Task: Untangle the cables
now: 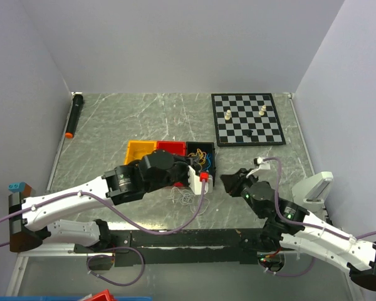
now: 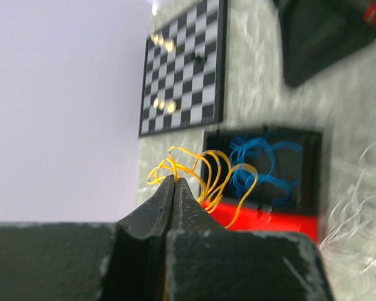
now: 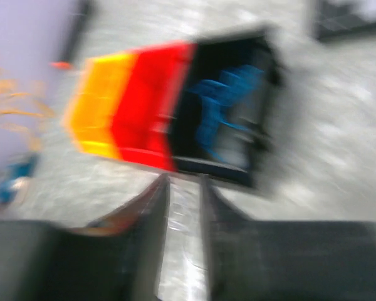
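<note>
My left gripper [image 2: 174, 180] is shut on the yellow-orange cable [image 2: 203, 172] and holds its curly loops above the red bin [image 2: 282, 224] and the black bin's [image 2: 312, 182] edge. The blue cable [image 2: 263, 166] lies coiled inside the black bin. The white cable [image 2: 357, 210] lies loose on the table beside the bins; it also shows in the top view [image 1: 185, 197]. In the top view my left gripper [image 1: 193, 167] is over the bins. My right gripper [image 1: 229, 182] hovers just right of the black bin [image 1: 211, 168]; its jaws [image 3: 185, 183] stand slightly apart with nothing between them.
A row of yellow [image 1: 138, 152], red [image 1: 171, 147] and black bins sits mid-table. A chessboard [image 1: 247, 119] with a few pieces lies at the back right. A black marker [image 1: 74, 115] with an orange tip lies along the left wall.
</note>
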`<state>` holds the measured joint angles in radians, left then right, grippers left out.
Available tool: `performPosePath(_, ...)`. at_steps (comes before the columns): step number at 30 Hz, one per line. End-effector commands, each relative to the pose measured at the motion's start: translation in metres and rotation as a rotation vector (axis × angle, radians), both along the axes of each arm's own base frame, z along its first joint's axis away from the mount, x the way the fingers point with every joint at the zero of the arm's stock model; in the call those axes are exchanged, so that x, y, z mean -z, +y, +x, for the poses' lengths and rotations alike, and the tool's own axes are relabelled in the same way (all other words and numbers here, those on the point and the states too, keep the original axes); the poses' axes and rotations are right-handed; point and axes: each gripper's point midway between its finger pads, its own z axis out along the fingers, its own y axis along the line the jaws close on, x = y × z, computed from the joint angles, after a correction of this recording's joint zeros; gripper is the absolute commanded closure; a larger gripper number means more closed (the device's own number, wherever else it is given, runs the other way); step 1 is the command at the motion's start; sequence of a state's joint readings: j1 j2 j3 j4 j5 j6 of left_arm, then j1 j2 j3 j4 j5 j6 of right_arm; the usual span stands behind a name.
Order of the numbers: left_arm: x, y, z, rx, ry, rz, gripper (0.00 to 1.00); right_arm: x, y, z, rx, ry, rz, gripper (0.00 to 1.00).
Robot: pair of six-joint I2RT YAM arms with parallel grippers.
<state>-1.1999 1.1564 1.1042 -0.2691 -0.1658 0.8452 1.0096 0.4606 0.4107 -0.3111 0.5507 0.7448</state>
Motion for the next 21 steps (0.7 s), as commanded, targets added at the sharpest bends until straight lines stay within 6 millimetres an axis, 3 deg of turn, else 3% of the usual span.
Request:
performPosePath(1,-0.058,-0.005,-0.020,0.090,0.089,-0.269,0.99,-0.084,0.046,-0.006,-0.234,-0.292,0.238,0.53)
performPosePath(4,-0.072,-0.005,-0.030,0.167,0.155,-0.342,0.99,-0.106,0.057,-0.014,-0.319,-0.416,0.284,0.36)
performPosePath(7,-0.084,-0.009,-0.031,0.162,0.248,-0.385,0.99,-0.118,0.060,-0.018,-0.362,-0.508,0.272,0.31)
performPosePath(21,-0.086,-0.011,-0.034,0.220,0.311,-0.394,0.99,-0.162,0.076,-0.033,-0.481,-0.640,0.352,0.27)
